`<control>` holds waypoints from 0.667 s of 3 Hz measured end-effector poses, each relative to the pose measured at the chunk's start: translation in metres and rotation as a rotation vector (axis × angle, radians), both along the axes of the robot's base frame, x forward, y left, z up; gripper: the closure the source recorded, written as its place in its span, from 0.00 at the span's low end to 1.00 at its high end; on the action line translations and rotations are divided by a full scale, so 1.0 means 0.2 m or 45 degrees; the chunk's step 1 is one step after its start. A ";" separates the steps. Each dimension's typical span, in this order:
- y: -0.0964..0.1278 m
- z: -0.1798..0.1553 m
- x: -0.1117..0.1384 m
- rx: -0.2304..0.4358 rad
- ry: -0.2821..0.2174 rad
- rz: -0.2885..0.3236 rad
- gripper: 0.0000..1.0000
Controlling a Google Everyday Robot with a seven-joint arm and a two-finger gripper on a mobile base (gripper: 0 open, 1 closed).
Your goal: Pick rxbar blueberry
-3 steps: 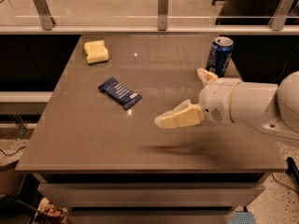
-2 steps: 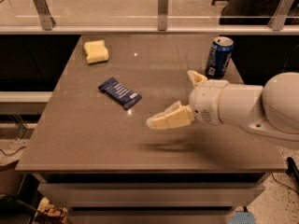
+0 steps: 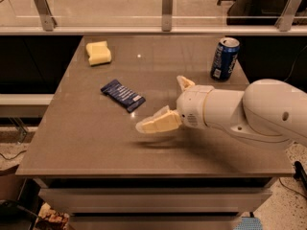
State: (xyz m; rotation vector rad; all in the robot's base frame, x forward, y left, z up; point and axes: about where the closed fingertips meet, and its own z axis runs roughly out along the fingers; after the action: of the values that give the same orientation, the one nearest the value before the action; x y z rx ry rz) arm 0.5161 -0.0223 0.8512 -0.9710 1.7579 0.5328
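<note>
The rxbar blueberry (image 3: pixel 123 95) is a flat navy-blue bar with pale lettering, lying diagonally on the brown table (image 3: pixel 96 138), left of centre. My gripper (image 3: pixel 159 102) hovers above the table just to the right of the bar, apart from it. Its cream fingers are spread wide, one fingertip (image 3: pixel 144 126) low and near the bar's right end, the other up by the wrist, and nothing is between them. The white arm comes in from the right edge.
A blue soda can (image 3: pixel 224 58) stands upright at the back right. A yellow sponge block (image 3: pixel 98 52) lies at the back left. A glass rail with metal posts (image 3: pixel 167 4) runs behind the table. The table's front edge is close below the arm.
The gripper and arm have moved left across the table toward the bar. The fingers stay spread. The bar, can and sponge have not moved.
</note>
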 end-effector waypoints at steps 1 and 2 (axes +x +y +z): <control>0.09 -0.05 0.05 0.027 0.008 0.019 0.00; 0.18 -0.09 0.09 0.051 0.016 0.048 0.00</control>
State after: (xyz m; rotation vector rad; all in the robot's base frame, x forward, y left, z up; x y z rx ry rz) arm 0.5349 0.0131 0.8327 -0.9765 1.7364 0.5975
